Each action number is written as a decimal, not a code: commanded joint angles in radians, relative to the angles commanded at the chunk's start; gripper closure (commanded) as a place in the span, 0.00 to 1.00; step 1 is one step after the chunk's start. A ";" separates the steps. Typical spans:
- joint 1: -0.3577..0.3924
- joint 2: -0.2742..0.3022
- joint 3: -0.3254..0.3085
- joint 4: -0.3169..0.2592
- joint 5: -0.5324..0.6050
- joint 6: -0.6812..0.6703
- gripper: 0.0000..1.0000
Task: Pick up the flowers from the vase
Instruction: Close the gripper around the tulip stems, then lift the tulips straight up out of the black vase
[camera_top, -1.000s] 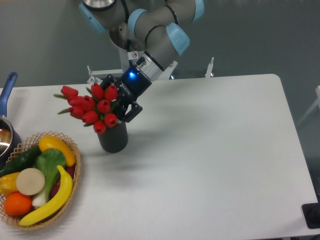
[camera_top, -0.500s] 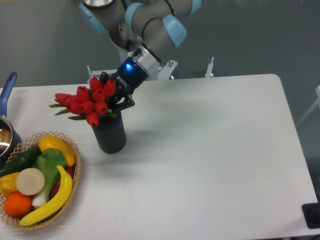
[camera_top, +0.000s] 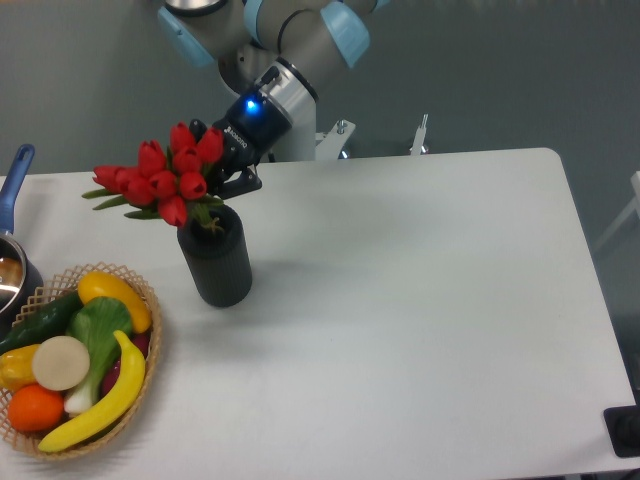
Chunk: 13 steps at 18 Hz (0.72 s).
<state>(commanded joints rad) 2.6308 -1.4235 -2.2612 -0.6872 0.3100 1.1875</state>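
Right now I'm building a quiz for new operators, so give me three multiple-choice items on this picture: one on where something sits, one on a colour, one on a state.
1. Where is the woven basket of fruit and vegetables?
A. the table's front left corner
B. the table's far right corner
C. inside the vase

2. What colour are the tulip buds?
A. yellow
B. red
C. white

3. How does the gripper stand to the flowers?
A. open, far off
B. resting on the table
C. shut on the bunch above the vase

Answers: 1 A, the basket sits front left. 2 B, the flowers are red. 3 C, the gripper clasps the bunch over the vase mouth.
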 joint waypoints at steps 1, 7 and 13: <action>0.002 0.002 0.011 0.000 -0.005 -0.031 0.83; 0.009 0.003 0.061 0.002 -0.069 -0.178 0.83; 0.034 0.011 0.088 -0.002 -0.081 -0.235 0.83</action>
<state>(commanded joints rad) 2.6645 -1.4129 -2.1737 -0.6888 0.2286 0.9526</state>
